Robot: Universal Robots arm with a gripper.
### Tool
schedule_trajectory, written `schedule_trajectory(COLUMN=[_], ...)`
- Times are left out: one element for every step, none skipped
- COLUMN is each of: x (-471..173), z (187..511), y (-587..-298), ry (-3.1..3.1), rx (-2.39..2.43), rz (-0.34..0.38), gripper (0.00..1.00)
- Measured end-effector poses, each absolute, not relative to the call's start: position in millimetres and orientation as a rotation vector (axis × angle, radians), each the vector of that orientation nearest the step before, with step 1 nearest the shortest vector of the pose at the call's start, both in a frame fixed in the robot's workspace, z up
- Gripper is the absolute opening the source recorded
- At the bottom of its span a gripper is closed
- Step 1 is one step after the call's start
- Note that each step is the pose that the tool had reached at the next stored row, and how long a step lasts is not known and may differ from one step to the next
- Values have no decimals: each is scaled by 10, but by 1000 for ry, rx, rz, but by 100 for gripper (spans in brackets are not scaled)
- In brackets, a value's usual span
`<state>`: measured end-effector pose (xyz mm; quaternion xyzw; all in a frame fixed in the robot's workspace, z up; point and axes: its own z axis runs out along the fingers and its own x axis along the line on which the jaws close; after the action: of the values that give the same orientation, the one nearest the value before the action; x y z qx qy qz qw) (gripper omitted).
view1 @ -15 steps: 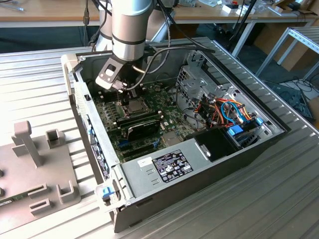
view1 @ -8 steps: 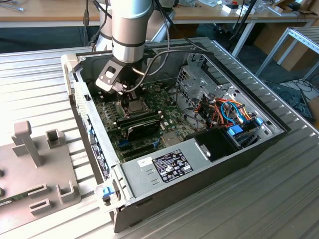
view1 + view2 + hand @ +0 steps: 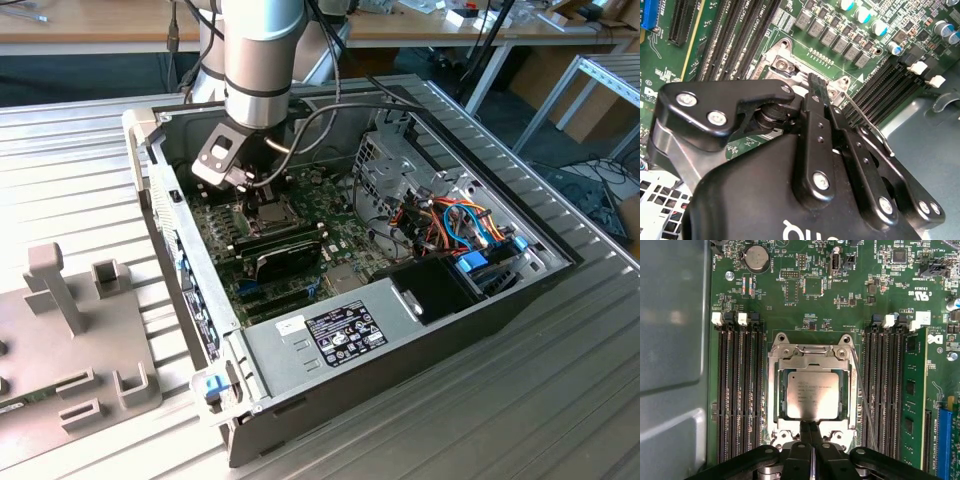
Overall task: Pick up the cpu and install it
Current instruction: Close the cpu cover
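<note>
Hovering closed and empty, the claw (image 3: 810,426) is beside one edge of the cpu (image 3: 812,395).

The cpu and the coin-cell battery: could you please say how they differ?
The cpu is square, the coin-cell battery round. The cpu looks larger and carries print; the coin-cell battery's top looks plain. The cpu lies within the socket frame; the coin-cell battery sits well outside it. Both have flat grey metal tops.

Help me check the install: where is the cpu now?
In the first wrist view the cpu lies flat inside the socket frame, between two banks of memory slots, with the claw just beside it.
</note>
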<state>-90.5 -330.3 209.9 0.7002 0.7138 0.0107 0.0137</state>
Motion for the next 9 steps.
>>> schedule_trajectory(x=[-905,-905,-905,-905,-906,-906,-906,-906,-906], z=[2099,2098,2093,2089,2084,2083,2083,2082,2082], y=[-3303,-3303,-3302,-3302,-3303,-3303,-3303,-3303,-3303], ry=[2223,2223,2223,2223,2223,2223,2223,2223,2223], rx=[2181,2181,2181,2181,2181,2181,2181,2181,2181], rz=[33,33,34,34,34,33,33,33,33], gripper=[11,11,11,11,11,11,11,11,11])
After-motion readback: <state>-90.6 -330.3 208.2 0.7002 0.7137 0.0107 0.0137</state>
